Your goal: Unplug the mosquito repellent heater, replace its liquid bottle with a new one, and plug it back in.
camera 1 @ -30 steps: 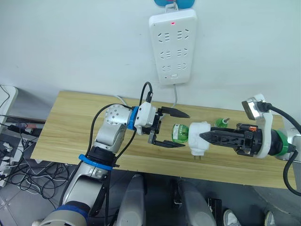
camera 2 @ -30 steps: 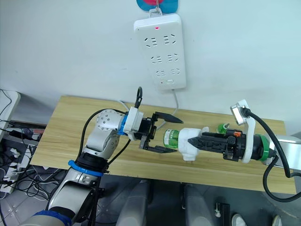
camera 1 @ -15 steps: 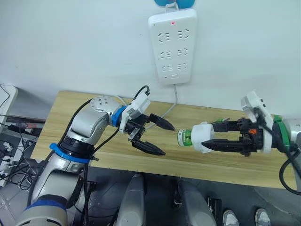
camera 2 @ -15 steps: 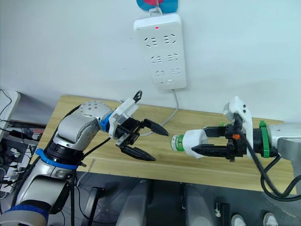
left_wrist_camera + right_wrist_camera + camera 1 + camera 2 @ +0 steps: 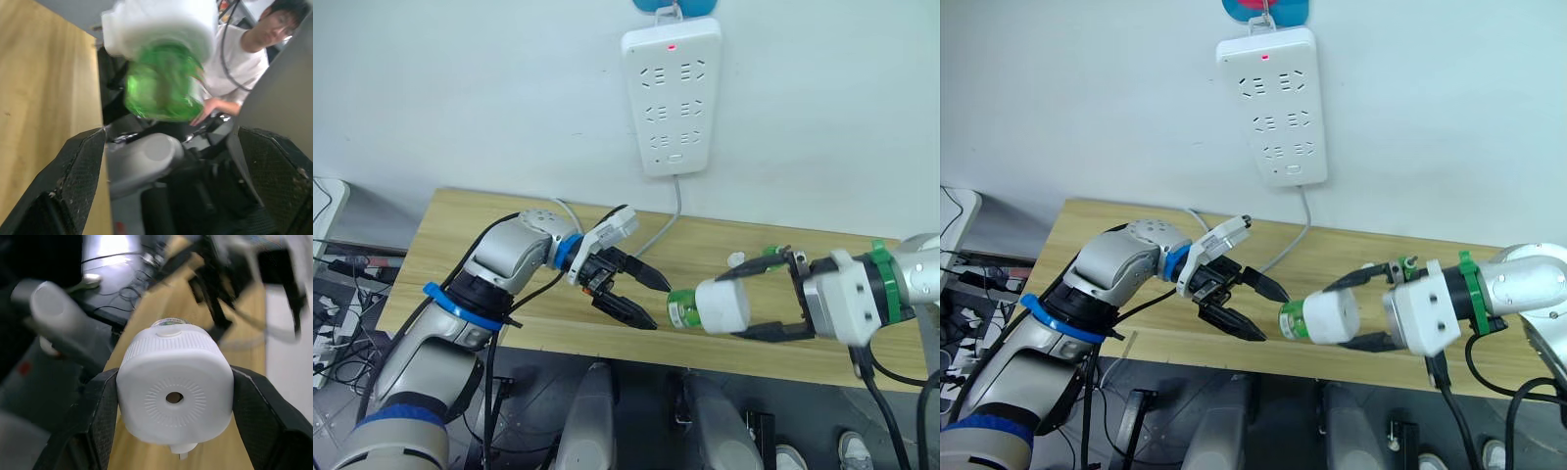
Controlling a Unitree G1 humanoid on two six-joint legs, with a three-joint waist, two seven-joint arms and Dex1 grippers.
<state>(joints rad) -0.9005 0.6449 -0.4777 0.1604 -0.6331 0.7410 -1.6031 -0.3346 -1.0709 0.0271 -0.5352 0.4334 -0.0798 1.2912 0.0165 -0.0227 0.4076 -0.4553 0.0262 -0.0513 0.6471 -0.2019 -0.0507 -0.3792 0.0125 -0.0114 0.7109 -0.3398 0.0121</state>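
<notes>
Now, status: both arms are raised over the wooden table [image 5: 460, 235], which serves as the landmark below.

Change, right arm: against the view a second earlier, the right gripper [image 5: 769, 305] has rolled, so its two fingers now sit one above and one below the heater instead of side by side.

Change, heater: the mosquito repellent heater [image 5: 722, 306] has moved toward the table's front edge and closer to the left fingertips; a second ago its prongs pointed down, and they are no longer in sight in the head views.

Change, left arm: the left gripper [image 5: 645, 299] has dropped lower over the table's front half, its elbow swung out to the left.

Right gripper state: fingers closed against the white heater body, one on each side, as the right wrist view confirms; the round face with its centre hole [image 5: 174, 397] points back at that wrist camera.

Left gripper state: fingers spread wide, holding nothing; the tips point at the bottle and stand just short of it.

Liquid bottle: the green liquid bottle [image 5: 681, 308] projects from the heater toward the left gripper, above the table's front edge. It appears seated in the heater, though blur in the left wrist view [image 5: 164, 90] makes the joint hard to judge.

Power strip: the power strip [image 5: 673, 93] hangs on the wall behind the table, red indicator lit.

Second bottle: a small green bottle [image 5: 773, 257] stands at the table's rear, behind the right gripper.

Background: a person in a white shirt [image 5: 244, 63] shows beyond the bottle in the left wrist view.
</notes>
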